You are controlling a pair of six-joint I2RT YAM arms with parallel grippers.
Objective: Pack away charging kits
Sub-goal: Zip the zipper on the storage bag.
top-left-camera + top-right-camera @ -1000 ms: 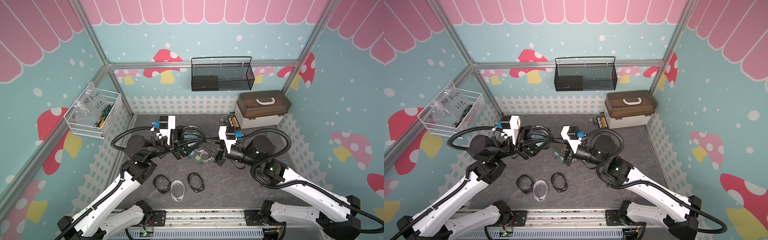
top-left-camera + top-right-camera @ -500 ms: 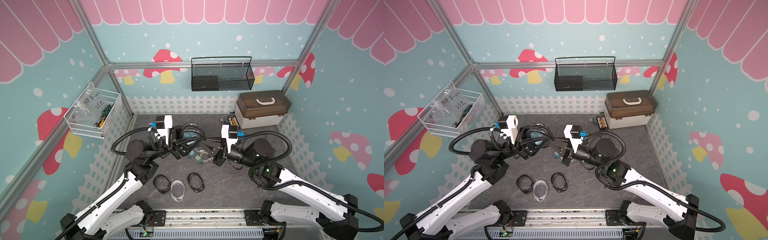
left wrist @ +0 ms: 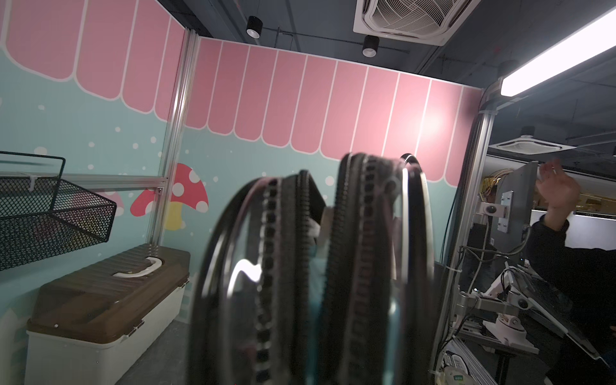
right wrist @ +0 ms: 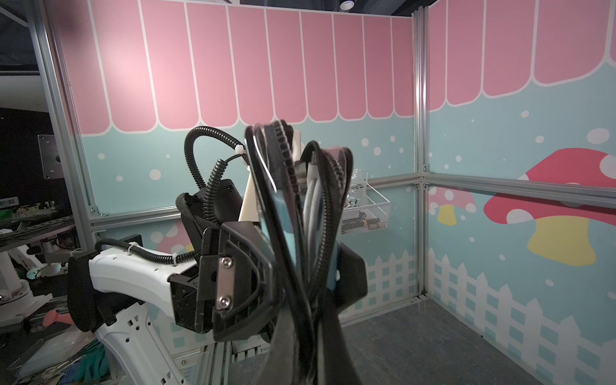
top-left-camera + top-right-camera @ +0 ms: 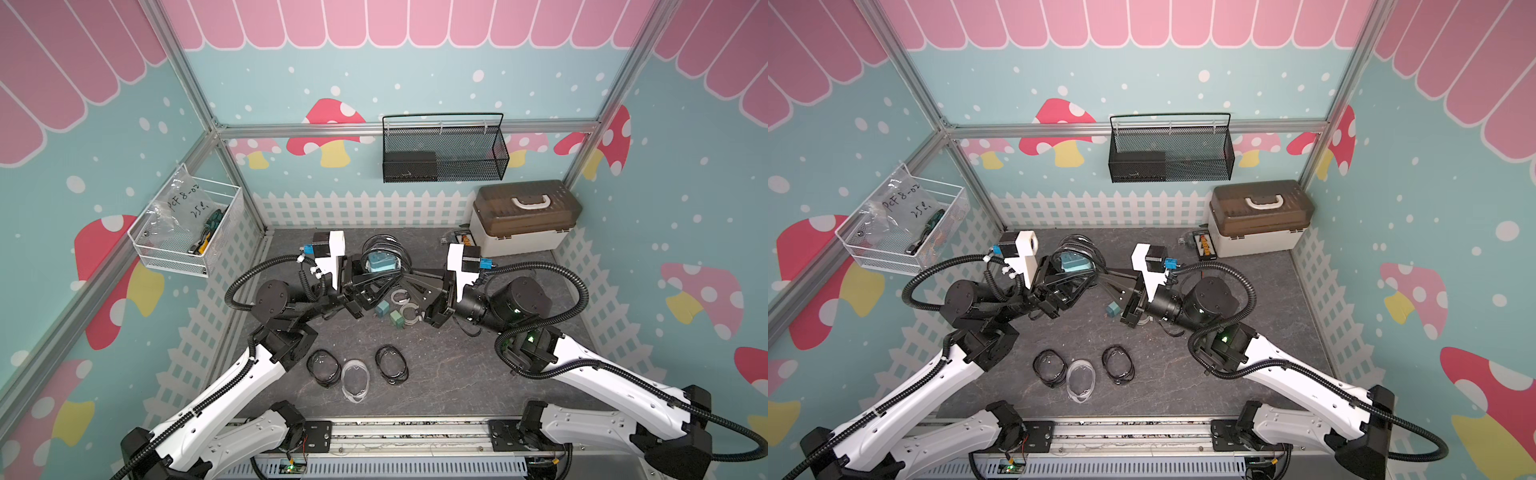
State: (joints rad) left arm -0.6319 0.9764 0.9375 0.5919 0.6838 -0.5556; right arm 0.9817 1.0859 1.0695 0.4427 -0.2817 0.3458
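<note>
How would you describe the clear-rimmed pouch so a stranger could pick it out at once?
Find the dark grey tabletop and look near its front edge, where three oval pouches lie in a row. Take the middle pouch. Its rim is clear; the left neighbour and right neighbour have black rims.

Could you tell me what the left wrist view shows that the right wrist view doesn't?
Only the left wrist view: the brown-lidded box and the black mesh basket. Only the right wrist view: the white wire basket and the left pincer around the black-rimmed pouch. Both: that pouch, unzipped and close up.
</note>
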